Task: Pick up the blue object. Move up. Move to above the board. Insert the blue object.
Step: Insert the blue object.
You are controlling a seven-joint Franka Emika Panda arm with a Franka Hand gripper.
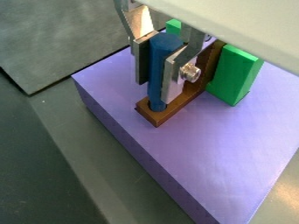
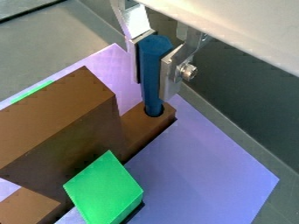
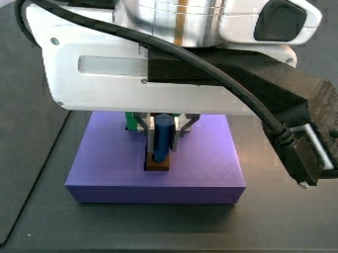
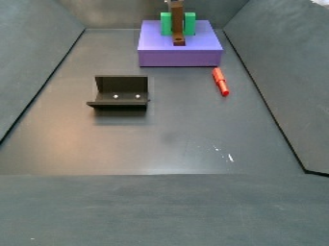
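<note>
My gripper [image 1: 158, 74] is shut on the blue object [image 1: 153, 61], a slim upright peg that shows in both wrist views [image 2: 152, 74]. Flat silver fingers [image 1: 177, 77] clamp its upper half. Its lower end sits in the round hole of the brown strip [image 1: 163, 109] on the lavender board [image 1: 198, 153]. The green block [image 1: 237, 77] stands on the board just beside the gripper, and it also shows in a wrist view [image 2: 103, 188]. In a side view the gripper [image 3: 161, 128] holds the peg [image 3: 160, 146] upright over the board [image 3: 158, 168].
In a side view the board [image 4: 161, 53] lies at the far end of a dark walled floor. A small red peg [image 4: 220, 81] lies on the floor just off the board's near right corner. The fixture [image 4: 119, 93] stands at mid left.
</note>
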